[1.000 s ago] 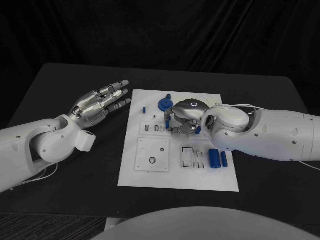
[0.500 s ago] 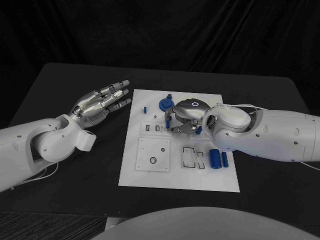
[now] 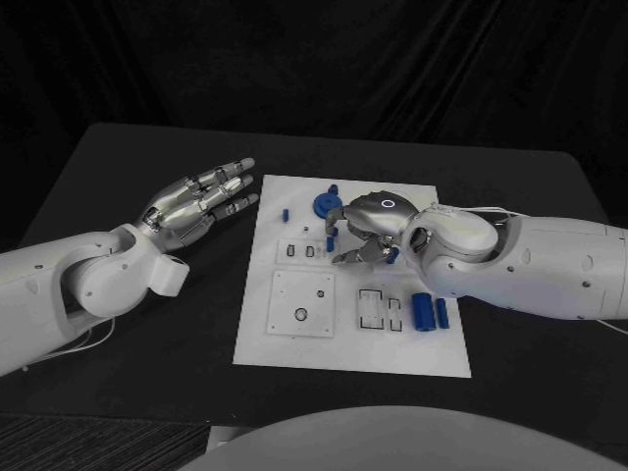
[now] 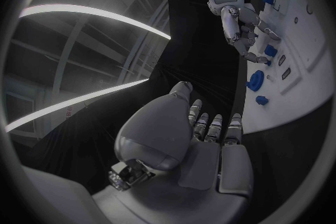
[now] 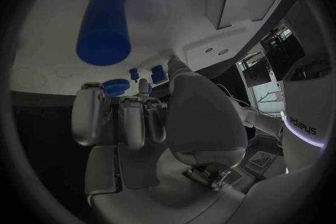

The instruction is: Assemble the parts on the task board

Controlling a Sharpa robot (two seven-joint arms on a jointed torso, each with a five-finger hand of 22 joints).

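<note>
We are seeing the task board (image 3: 349, 334) lying flat in the middle of the black table (image 3: 130, 167), with small blue parts on it. A round blue part (image 3: 323, 205) is sitting near the board's far edge, a small blue piece (image 3: 284, 212) just beside it, and two blue cylinders (image 3: 430, 312) are lying side by side near the board's right edge, beside a row of rectangular slots (image 3: 381, 309). A square white plate (image 3: 301, 303) is resting on the board's near-left part.

Our right hand (image 3: 365, 232) is hovering over the board's far middle, fingers curled downward among the blue pieces there; we cannot tell whether it is pinching one. In the right wrist view a blue cylinder (image 5: 103, 25) is showing above the fingers (image 5: 119, 120).

Our left hand (image 3: 201, 201) is hanging over the table just left of the board, fingers spread and holding nothing.
</note>
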